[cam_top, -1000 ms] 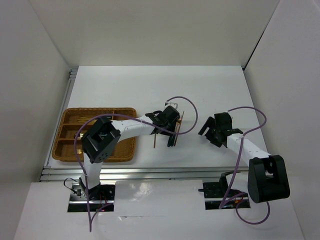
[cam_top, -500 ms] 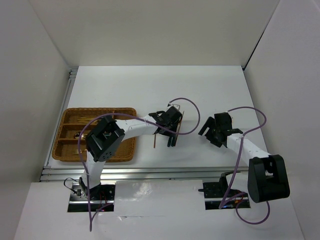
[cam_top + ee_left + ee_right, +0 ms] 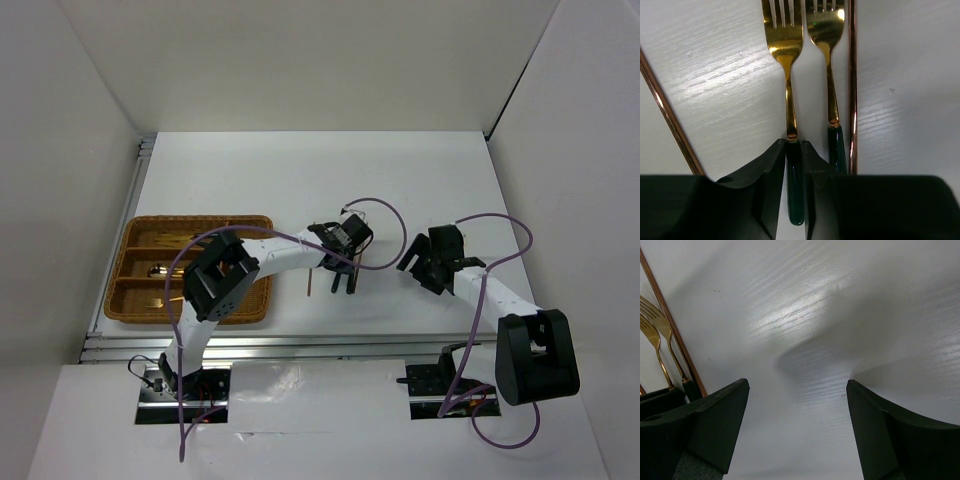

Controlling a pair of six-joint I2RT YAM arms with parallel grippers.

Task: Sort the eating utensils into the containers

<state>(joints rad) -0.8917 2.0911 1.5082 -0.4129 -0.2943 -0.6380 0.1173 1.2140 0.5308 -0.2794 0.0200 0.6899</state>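
**2 forks side by side, 1 pinched by its handle**

The left claw [image 3: 793,150] is narrowed onto the dark green handle of a fork [image 3: 785,65]. Its fingers [image 3: 771,170] press on either side just below the gold neck. The fork looks to be lying flat on the table [image 3: 715,60] near the middle, well right of the tray [image 3: 170,219].

A second fork [image 3: 829,75] lies parallel and just beside the first. A stick [image 3: 852,85] runs along its outer side. A second stick [image 3: 670,120] slants away, apart on the other side.

The right claw [image 3: 797,390] is spread wide and holds nothing, over bare table right of the forks. A few gold utensils [image 3: 158,270] already show in the tray.

The step in hand appears to be shifting this 1 fork a little left on the table, apart from the second fork, then letting go. To do it well:

- Keep clear of the second fork when moving sideways, because the neighbour is close enough to be dragged or knocked.
- Move slowly and keep the wrist level. The grip sits at the neck end of a slim, glossy handle, so the fork may swing between the fingers.
- Stay low, then let go.

Which compartment takes forks cannot be told from the top view.
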